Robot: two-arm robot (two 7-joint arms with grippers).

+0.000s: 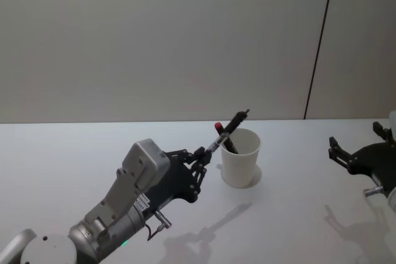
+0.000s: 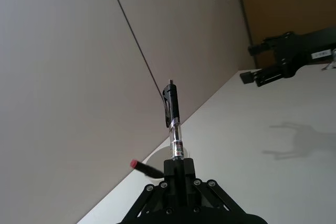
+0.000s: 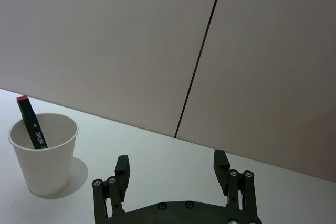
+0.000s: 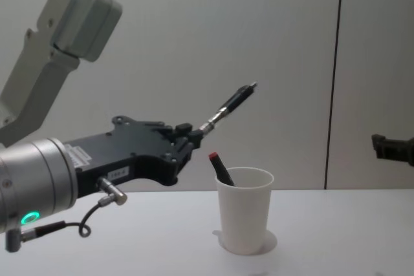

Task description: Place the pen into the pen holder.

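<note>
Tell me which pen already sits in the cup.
The black red-tipped marker, leaning inside the pen holder; the clear-barrelled pen is held aloft by the left gripper.

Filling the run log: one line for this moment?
left gripper: shut on pen, tilted above pen holder | pen holder: upright, red-capped marker inside | right gripper: open, idle right

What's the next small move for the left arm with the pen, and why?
Probably rotate the left gripper so the free end of the pen tips down toward the pen holder. The fingers clamp its lower end, it slants upward above the rim, and a red-capped marker leans inside.
</note>
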